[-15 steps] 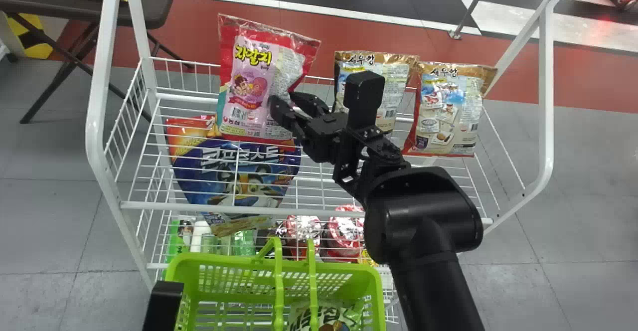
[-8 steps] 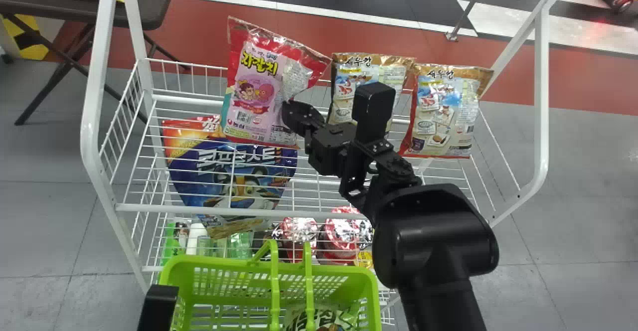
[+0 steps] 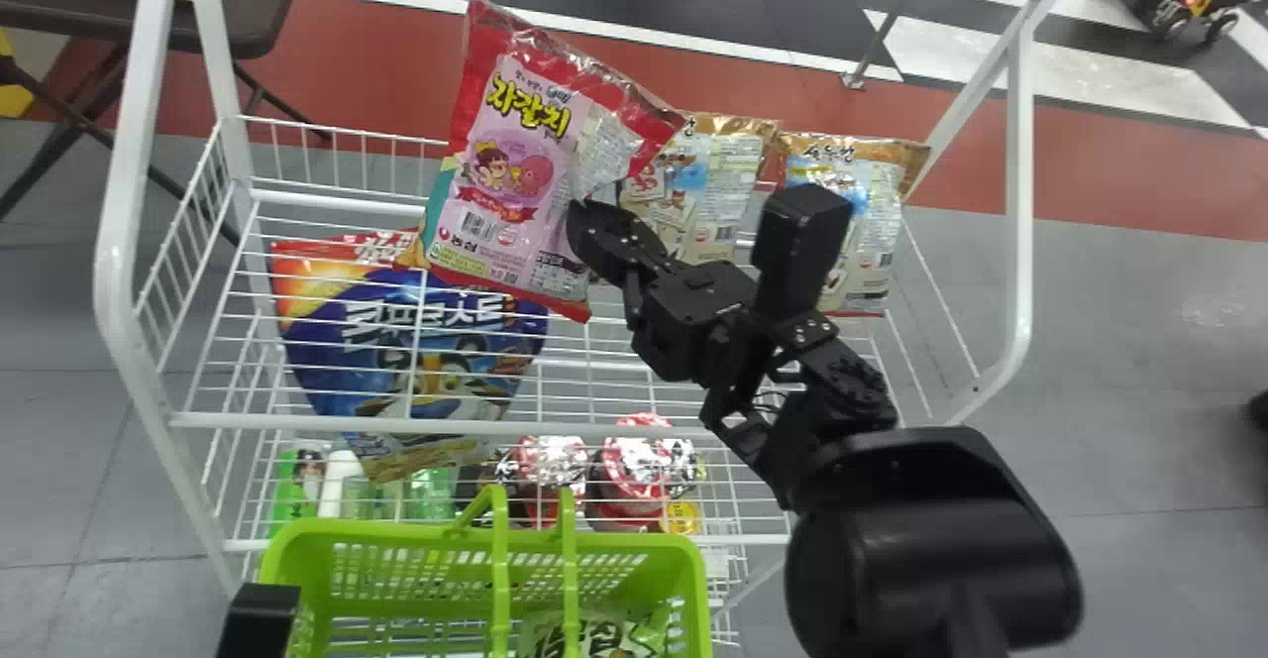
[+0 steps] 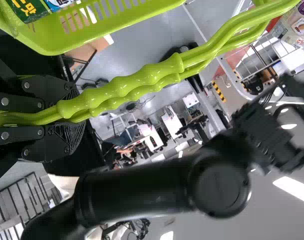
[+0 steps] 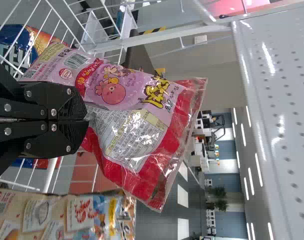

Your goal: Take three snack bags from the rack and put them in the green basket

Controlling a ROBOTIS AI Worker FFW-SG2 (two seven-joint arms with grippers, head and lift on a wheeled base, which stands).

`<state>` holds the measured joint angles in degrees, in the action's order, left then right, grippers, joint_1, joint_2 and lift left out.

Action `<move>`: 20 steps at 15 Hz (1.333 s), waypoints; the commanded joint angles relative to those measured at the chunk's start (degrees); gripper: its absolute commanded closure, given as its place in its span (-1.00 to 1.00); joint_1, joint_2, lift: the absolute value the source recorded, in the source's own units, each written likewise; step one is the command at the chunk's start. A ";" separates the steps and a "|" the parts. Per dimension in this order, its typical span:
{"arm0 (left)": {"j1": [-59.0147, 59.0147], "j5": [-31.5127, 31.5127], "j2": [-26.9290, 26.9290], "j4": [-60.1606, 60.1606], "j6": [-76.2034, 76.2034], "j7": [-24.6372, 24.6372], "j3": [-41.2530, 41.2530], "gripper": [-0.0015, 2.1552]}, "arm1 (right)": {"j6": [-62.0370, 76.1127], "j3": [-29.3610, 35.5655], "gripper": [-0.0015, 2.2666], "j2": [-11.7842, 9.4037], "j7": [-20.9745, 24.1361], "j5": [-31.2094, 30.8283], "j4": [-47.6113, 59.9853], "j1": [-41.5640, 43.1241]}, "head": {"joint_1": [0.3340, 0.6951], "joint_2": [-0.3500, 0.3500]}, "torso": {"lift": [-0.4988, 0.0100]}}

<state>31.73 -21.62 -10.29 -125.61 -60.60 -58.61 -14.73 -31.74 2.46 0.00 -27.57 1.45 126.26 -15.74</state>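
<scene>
Red and pink, glossy and plump, the snack bag [image 3: 510,158] is tilted over the rack's [image 3: 475,423] shelf, its crimped top end upward and its long axis leaning right. The right gripper [image 3: 582,240] pinches its right side between closed fingers, while the left gripper [image 3: 260,613] clasps the handles [image 3: 569,574] of the green basket [image 3: 396,533].

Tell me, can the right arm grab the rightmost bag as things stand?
Probably not: the right gripper is clamped on the pink bag, though the rightmost bag sits nearby on the rack.
</scene>
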 commanded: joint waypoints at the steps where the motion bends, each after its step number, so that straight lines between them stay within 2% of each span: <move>1: 0.00 0.00 0.01 -0.08 0.00 0.16 -0.12 0.27 | -4.96 5.10 0.88 0.05 -1.52 0.93 10.15 -5.18 | 1.00 -1.00 | 0.93; 3: -0.09 0.00 0.10 -0.08 0.00 0.25 0.14 0.27 | -8.83 11.34 0.88 0.05 -5.04 3.39 15.69 -8.87 | 1.00 -1.00 | 0.93; 6: -0.09 0.44 0.36 -0.43 -0.18 0.60 0.14 0.27 | -14.63 22.77 0.88 0.05 -9.52 10.77 22.72 -15.28 | 1.00 -1.00 | 0.93; 8: -0.09 0.96 0.71 -0.51 0.00 0.78 0.14 0.27 | -24.12 31.38 0.88 0.05 -13.91 16.92 25.62 -17.66 | 1.00 -1.00 | 0.93; 12: 0.35 1.14 1.33 -0.43 0.17 1.57 0.67 0.27 | -41.35 38.85 0.88 0.05 -18.57 23.34 26.67 -18.10 | 1.00 -1.00 | 0.93; 13: 0.35 1.14 1.42 -0.43 0.35 1.74 0.58 0.27 | -45.74 39.38 0.88 0.05 -18.84 23.60 26.67 -18.27 | 1.00 -1.00 | 0.93; 16: 0.53 1.14 1.59 -0.78 1.58 1.74 0.93 0.27 | -58.34 39.55 0.88 -2.90 -20.59 23.60 26.50 -19.15 | 1.00 -1.00 | 0.93; 20: 0.26 1.14 1.94 -1.04 1.40 1.48 0.93 0.27 | -58.34 31.29 0.88 -5.01 -20.51 22.20 23.86 -21.88 | 1.00 -1.00 | 0.93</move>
<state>32.04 -20.48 -8.39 -126.48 -59.08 -57.04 -13.68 -89.68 36.82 -4.32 -48.18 24.50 151.39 -37.10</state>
